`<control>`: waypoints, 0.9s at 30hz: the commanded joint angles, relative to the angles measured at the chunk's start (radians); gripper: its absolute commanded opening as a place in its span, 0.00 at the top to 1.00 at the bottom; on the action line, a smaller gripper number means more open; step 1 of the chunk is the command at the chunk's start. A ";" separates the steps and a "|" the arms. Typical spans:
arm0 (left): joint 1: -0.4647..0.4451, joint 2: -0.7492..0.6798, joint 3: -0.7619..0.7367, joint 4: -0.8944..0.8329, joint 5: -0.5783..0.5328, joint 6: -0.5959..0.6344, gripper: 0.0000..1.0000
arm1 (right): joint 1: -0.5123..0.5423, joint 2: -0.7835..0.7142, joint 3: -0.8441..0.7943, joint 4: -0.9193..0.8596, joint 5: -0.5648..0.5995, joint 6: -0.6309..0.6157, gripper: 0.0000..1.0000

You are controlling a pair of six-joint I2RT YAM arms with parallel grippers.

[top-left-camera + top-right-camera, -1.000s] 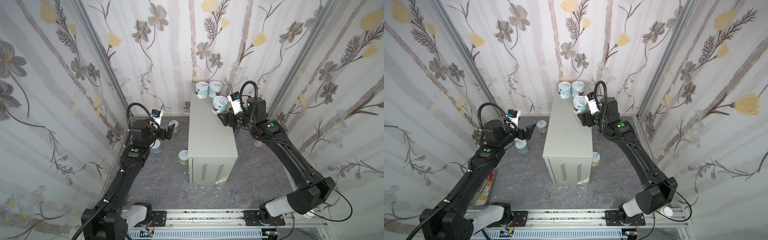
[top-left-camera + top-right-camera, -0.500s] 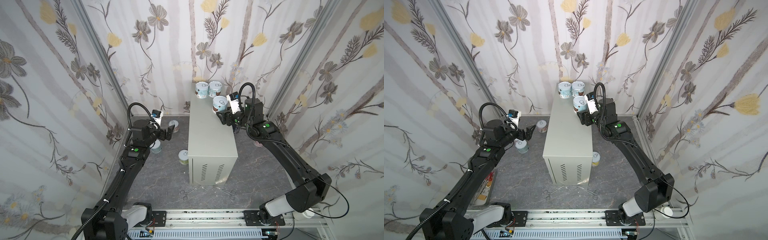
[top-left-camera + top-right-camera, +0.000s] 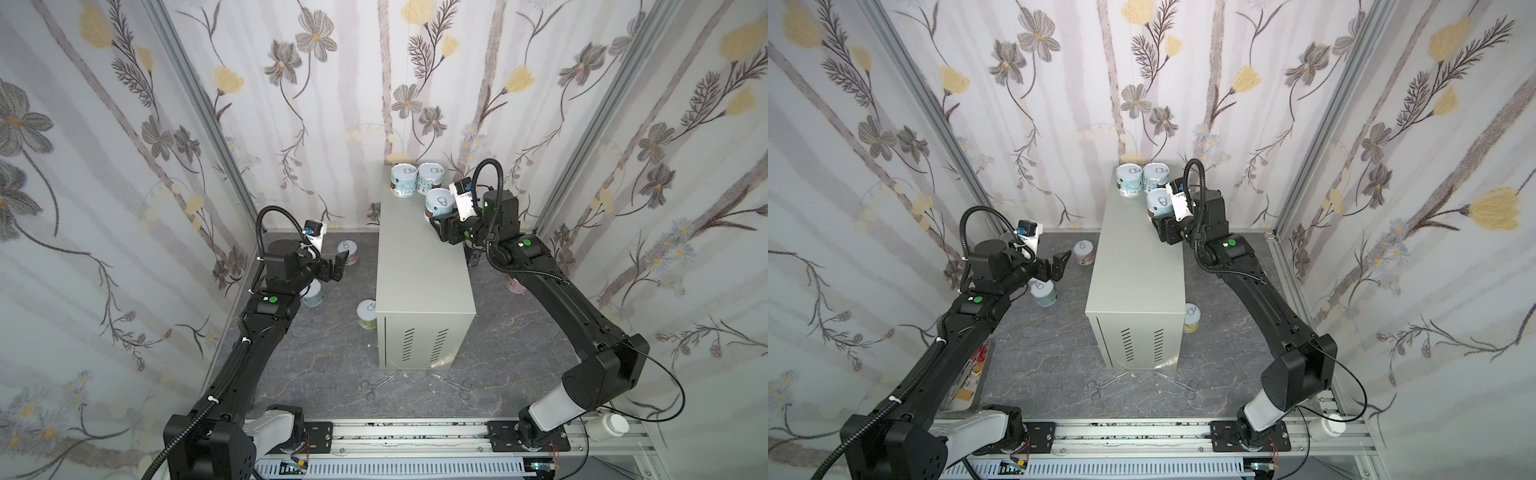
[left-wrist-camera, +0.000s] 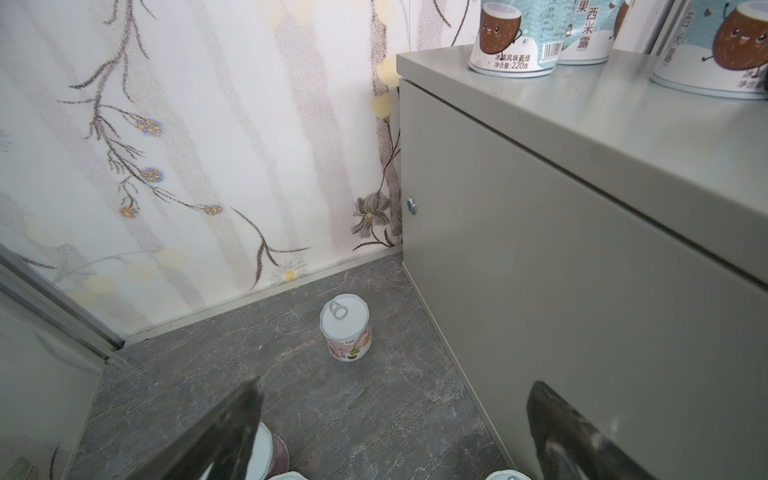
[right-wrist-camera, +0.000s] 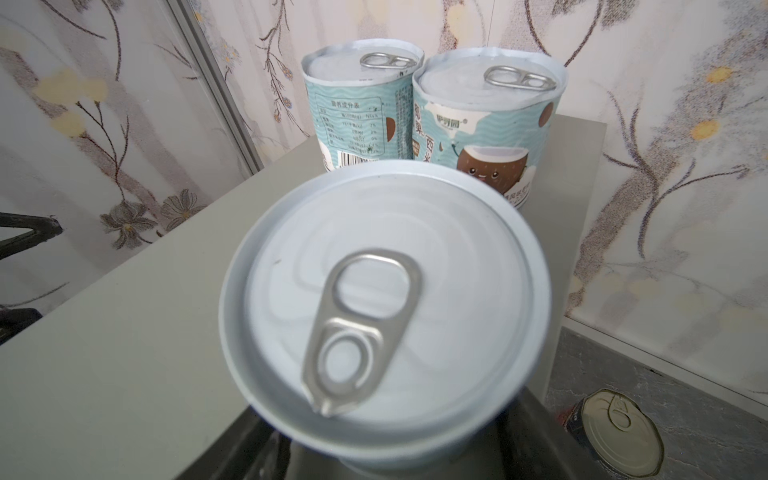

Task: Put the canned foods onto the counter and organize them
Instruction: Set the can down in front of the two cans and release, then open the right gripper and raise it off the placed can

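Note:
The counter (image 3: 419,257) (image 3: 1138,266) is a tall grey box, with two teal cans (image 3: 404,179) (image 3: 430,176) at its far end. My right gripper (image 3: 444,219) (image 5: 390,449) is shut on a third teal can (image 3: 439,203) (image 5: 382,299) just in front of them, at the counter's right edge. My left gripper (image 3: 337,268) (image 4: 395,436) hangs open and empty over the floor left of the counter. A pink can (image 3: 348,251) (image 4: 345,332) stands beyond it, and a teal can (image 3: 312,293) sits under the left wrist.
More cans stand on the dark floor: one by the counter's left side (image 3: 367,314), one on its right (image 3: 1191,318), a pink one (image 3: 515,286) and a dark-blue one (image 5: 615,432). Metal forceps (image 3: 376,384) (image 3: 455,382) lie in front. A white bottle (image 3: 606,426) rests on the rail.
My right wrist has shifted slightly toward the counter's far end, and the teal can has moved with it. The left arm has not moved.

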 commanded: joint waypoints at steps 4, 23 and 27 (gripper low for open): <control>0.000 0.001 -0.005 -0.003 -0.003 0.013 0.00 | 0.000 0.029 0.015 0.014 -0.005 -0.010 0.28; 0.000 -0.004 -0.009 -0.011 -0.008 0.020 0.00 | -0.002 0.062 0.045 0.019 0.010 -0.005 0.30; 0.000 -0.001 -0.007 -0.009 -0.007 0.020 0.00 | -0.004 0.073 0.057 0.012 -0.005 -0.004 0.29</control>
